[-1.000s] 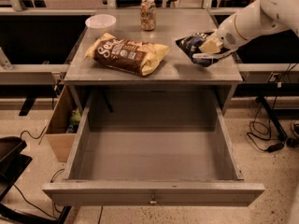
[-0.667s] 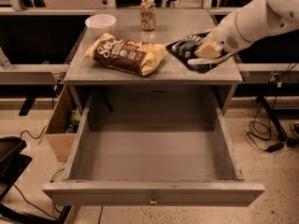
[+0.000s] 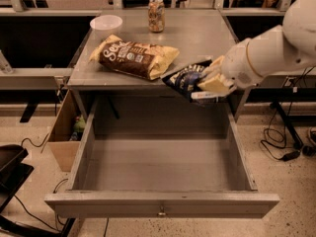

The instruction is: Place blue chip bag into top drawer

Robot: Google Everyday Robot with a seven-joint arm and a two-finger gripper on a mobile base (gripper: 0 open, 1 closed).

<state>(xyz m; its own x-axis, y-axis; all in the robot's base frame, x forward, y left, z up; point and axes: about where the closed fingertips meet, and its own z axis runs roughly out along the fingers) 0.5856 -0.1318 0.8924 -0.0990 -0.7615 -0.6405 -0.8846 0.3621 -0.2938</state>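
Note:
The blue chip bag (image 3: 187,78) is dark navy with white lettering and hangs in the air at the table's front right edge, above the back right part of the open drawer. My gripper (image 3: 211,83) is shut on the blue chip bag, with its pale fingers (image 3: 215,85) clamped on the bag's right side. The white arm reaches in from the right. The top drawer (image 3: 163,204) is pulled fully out below the table, a wide grey box with a small metal knob on its front panel. Nothing lies inside it.
On the grey table (image 3: 197,38) lie a larger brown-and-yellow chip bag (image 3: 134,57), a white bowl (image 3: 106,22) at the back left and a soda can (image 3: 156,15) at the back. A cardboard box (image 3: 64,132) stands left of the drawer. Cables (image 3: 281,147) lie on the floor at right.
The gripper has carried the blue chip bag left and forward, off the table's right side to its front edge, above the open drawer.

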